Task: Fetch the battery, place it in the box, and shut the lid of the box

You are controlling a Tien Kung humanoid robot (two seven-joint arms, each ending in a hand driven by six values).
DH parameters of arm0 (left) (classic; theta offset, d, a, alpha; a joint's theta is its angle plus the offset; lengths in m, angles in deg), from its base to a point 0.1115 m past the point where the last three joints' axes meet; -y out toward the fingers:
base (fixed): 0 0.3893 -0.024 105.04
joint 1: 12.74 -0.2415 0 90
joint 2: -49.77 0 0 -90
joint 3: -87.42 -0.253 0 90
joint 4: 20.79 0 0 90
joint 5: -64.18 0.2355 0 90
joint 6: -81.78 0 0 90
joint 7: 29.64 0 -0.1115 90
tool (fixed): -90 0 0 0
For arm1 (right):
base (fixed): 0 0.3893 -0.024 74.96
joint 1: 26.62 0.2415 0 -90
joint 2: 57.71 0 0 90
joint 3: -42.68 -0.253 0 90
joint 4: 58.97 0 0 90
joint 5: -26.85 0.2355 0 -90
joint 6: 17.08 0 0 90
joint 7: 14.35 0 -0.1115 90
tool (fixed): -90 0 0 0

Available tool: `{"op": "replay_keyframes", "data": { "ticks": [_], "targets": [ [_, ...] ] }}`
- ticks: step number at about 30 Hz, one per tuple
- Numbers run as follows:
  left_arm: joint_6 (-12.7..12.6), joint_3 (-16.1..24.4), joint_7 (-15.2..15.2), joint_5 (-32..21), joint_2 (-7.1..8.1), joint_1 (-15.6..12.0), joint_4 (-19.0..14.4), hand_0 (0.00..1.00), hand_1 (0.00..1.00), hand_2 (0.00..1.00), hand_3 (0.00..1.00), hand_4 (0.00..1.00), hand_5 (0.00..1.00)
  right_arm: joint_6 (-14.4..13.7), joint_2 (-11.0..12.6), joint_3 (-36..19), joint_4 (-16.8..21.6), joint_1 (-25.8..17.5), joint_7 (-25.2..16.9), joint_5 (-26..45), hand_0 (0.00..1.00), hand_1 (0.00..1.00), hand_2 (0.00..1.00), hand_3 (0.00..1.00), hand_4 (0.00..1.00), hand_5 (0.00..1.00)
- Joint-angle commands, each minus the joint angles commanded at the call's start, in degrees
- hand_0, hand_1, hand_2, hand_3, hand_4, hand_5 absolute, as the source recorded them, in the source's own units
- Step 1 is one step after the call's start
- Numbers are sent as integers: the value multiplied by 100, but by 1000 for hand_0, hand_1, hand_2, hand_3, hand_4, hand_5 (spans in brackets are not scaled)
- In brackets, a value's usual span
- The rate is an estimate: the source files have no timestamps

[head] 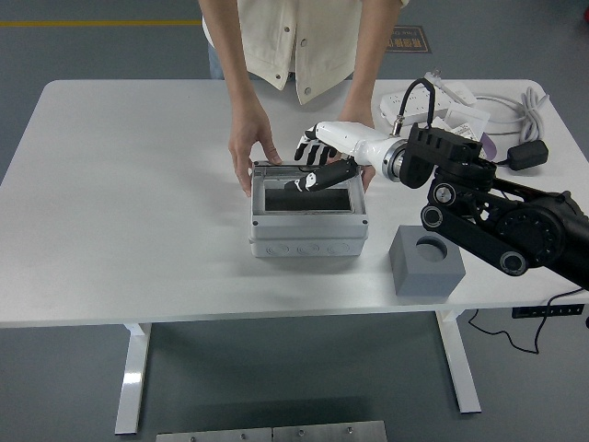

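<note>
Grey box (308, 216) mid-tabletop (129, 184), steadied by a person's hands (247, 152); battery unseen, presumably inside; right robot hand (317, 164), fingers spread, presses the clear lid (306, 169) partway down; closure unfinished.

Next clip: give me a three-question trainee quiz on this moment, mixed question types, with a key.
1. True or false: the person's hands hold the grey box at its far corners.
2. Multiple choice: where is the robot's right hand? A) over the far edge of the box's top B) resting on the grey block C) off the table
3. Short answer: what stands on the table to the right of the box?

Key:
1. True.
2. A. Its fingers are spread on the lid, which is still tilted up from the box.
3. A grey block with a round hole in its top.
</note>
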Motion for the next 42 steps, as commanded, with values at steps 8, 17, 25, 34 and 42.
{"op": "replay_keyframes", "data": {
  "ticks": [8,17,25,34,42],
  "targets": [
    [-10,-18,19,-37,4,-15,0,645,722,613,585,545,269,354,193,-66,455,-124,311,-96,529,488,549,599,979,848],
    [-14,-119,56,-162,0,-19,0,645,722,614,587,548,268,523,288,-255,662,-296,378,-154,510,473,498,503,998,975],
    [-7,-34,42,-97,-39,-56,0,646,722,615,587,548,268,551,556,-1330,1144,-970,241,-347,521,479,512,515,998,986],
    [12,232,12,161,-88,-111,0,646,721,615,586,550,270,-432,731,-2870,1288,-2078,-840,86,519,480,511,537,998,998],
    [32,543,-22,447,-125,-169,0,646,722,616,586,554,278,-1416,633,-4078,971,-3001,-2045,1256,521,480,523,520,998,998]
  ]
}}
